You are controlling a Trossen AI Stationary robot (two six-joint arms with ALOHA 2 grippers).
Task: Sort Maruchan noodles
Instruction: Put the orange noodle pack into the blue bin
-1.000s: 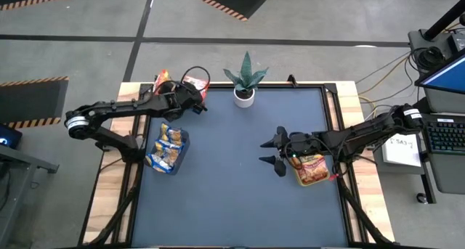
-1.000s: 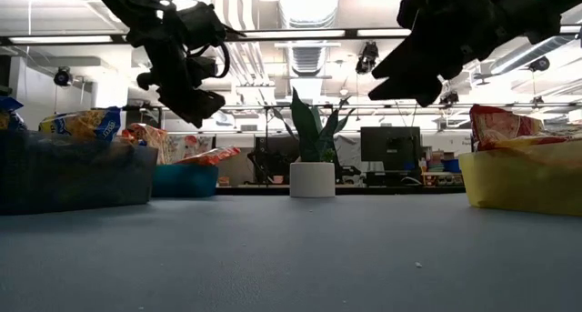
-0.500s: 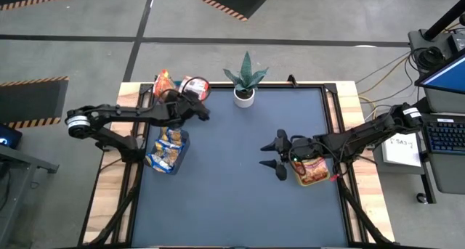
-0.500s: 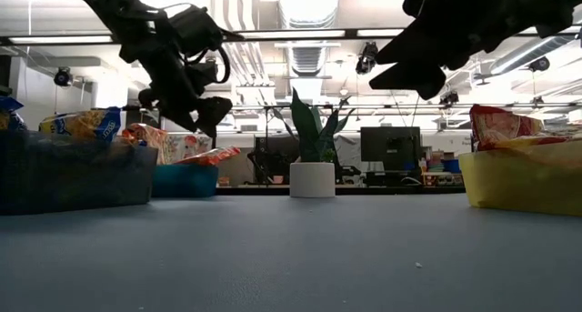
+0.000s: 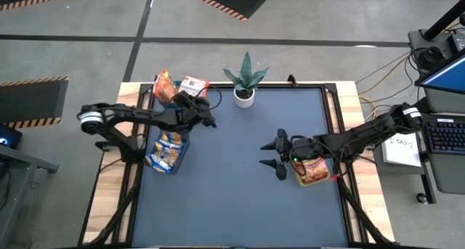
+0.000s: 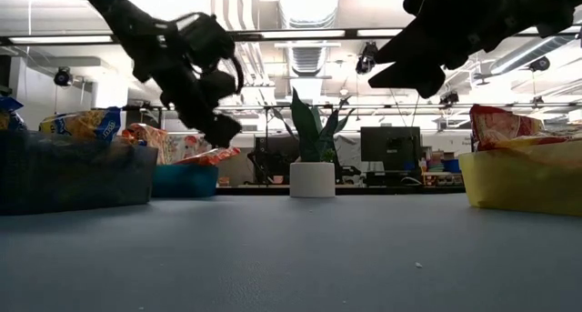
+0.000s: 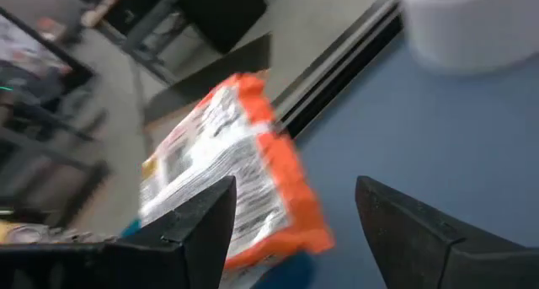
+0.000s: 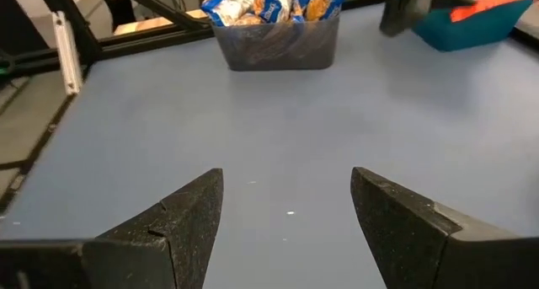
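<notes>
My left gripper point(image 5: 209, 117) hangs open and empty over the table's far left, just this side of the teal bin point(image 6: 186, 180). In the left wrist view its fingers frame a red-and-white noodle packet point(image 7: 227, 163), which lies tilted on top of the orange-red packets in that bin point(image 5: 166, 83). Yellow-and-blue packets point(image 5: 166, 149) fill the dark blue bin point(image 8: 278, 45) at the left. Orange packets point(image 5: 312, 169) sit in the yellow-green bin point(image 6: 518, 180) at the right. My right gripper point(image 5: 264, 152) waits open beside that bin, above bare table.
A small potted plant point(image 5: 245, 95) stands at the far edge's middle. The blue mat point(image 5: 240, 198) between the bins holds nothing. A desk with a keyboard and laptop point(image 5: 443, 125) stands beyond the table's right edge.
My left gripper has spread its fingers, drawn back from over the teal bin toward the table's middle and near side, and sunk lower. The red-and-white packet it hovered over still lies in the teal bin.
</notes>
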